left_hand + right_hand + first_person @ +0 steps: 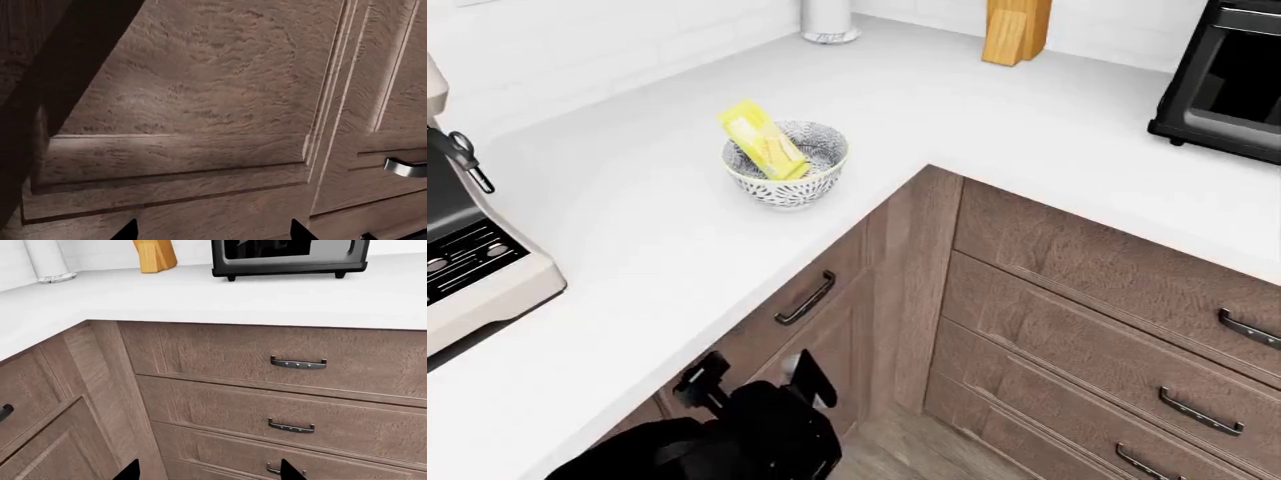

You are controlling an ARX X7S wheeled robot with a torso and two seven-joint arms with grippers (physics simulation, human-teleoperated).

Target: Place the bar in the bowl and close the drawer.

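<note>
— Bar [761, 140]: flat, oblong, bright-yellow wrapper, glossy. It stands tilted in the bowl [807, 180], one end down inside, the other poking up past the pale rim.

— And the bowl itself?

— Small, round, white ceramic, dense dark speckled leaf pattern on the wall. It sits on the smooth white countertop [627, 250], near the inner corner of the counter run.

— Drawer?

— Brown wood-grain front with a dark metal bar handle [806, 298], just under the counter edge below the bowl. The drawer [777, 330] looks flush with the cabinet face; no box interior shows.

— Left gripper?

— Dark, low in the head view [757, 382], just in front of that drawer front. Its two black fingertips [127, 231] sit well apart in the wrist view, spread, nothing between them, facing a rough-grained recessed panel.

— Right one?

— Right gripper [208, 471]: only two black tips at the wrist picture's edge, also spread, holding nothing. It faces the other cabinet's stacked drawers [287, 405], framed wood fronts with curved metal pulls.

— Anything else on the counter?

— A black toaster oven [1228, 80], a pale wooden knife block [1016, 30], a coffee machine [467, 260] at the left edge.
</note>
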